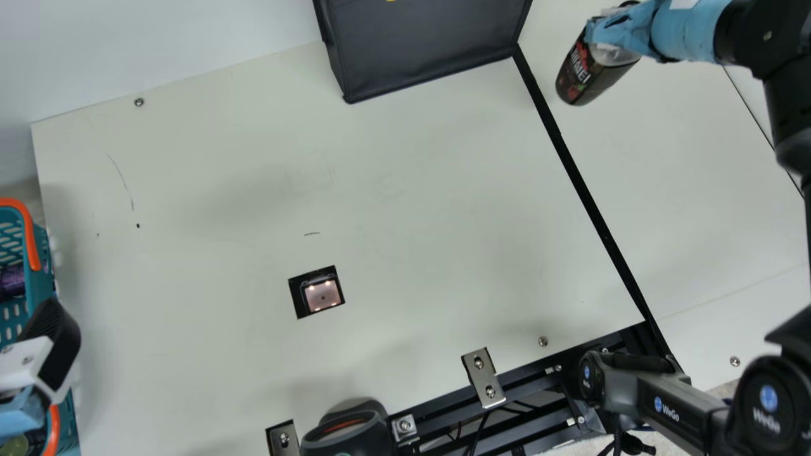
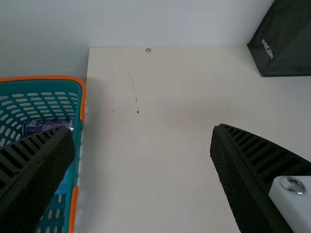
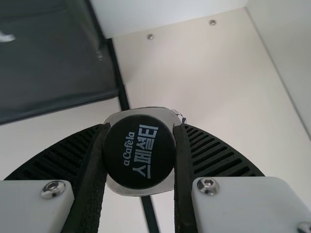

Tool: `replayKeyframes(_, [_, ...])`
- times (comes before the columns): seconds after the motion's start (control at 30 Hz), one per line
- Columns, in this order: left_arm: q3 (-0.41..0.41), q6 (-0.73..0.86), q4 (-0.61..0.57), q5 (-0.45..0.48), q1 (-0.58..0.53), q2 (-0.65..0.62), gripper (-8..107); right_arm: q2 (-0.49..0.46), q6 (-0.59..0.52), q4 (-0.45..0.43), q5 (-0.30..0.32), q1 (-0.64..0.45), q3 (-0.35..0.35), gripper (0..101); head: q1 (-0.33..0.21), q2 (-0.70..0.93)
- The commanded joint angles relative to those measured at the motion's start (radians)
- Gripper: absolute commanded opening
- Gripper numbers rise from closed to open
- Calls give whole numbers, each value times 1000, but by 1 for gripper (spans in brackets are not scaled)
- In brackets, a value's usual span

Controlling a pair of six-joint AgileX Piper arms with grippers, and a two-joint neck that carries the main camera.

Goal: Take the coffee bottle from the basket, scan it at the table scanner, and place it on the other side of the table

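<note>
In the main view my left gripper point(image 1: 54, 342) is at the left edge over the teal basket point(image 1: 43, 253). The left wrist view shows my left gripper point(image 2: 143, 160) open, nothing between its fingers, the basket point(image 2: 73, 170) beside it. My right gripper point(image 1: 611, 31) is at the upper right, holding the dark coffee bottle point(image 1: 586, 76) above the table, right of the black strip. In the right wrist view my right gripper point(image 3: 139, 155) is shut on the bottle's upper part, its black cap point(image 3: 139, 151) between the fingers. The table scanner point(image 1: 322, 294) lies in its cutout.
A dark fabric box point(image 1: 424, 44) stands at the table's back. A purple can point(image 2: 48, 125) lies in the basket. A handheld scanner point(image 1: 348, 434) and metal brackets point(image 1: 483, 377) line the front edge of the table point(image 1: 412, 190).
</note>
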Motion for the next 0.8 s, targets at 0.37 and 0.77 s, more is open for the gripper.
replayKeyframes(0.37, [0, 0, 0, 0, 0, 0, 90, 223, 48, -66, -21, -3, -165, 0, -30, -2])
replayKeyframes(0.77, [0, 0, 0, 0, 0, 0, 90, 407, 132, -120, -7, 24, -352, 0, -30, -2])
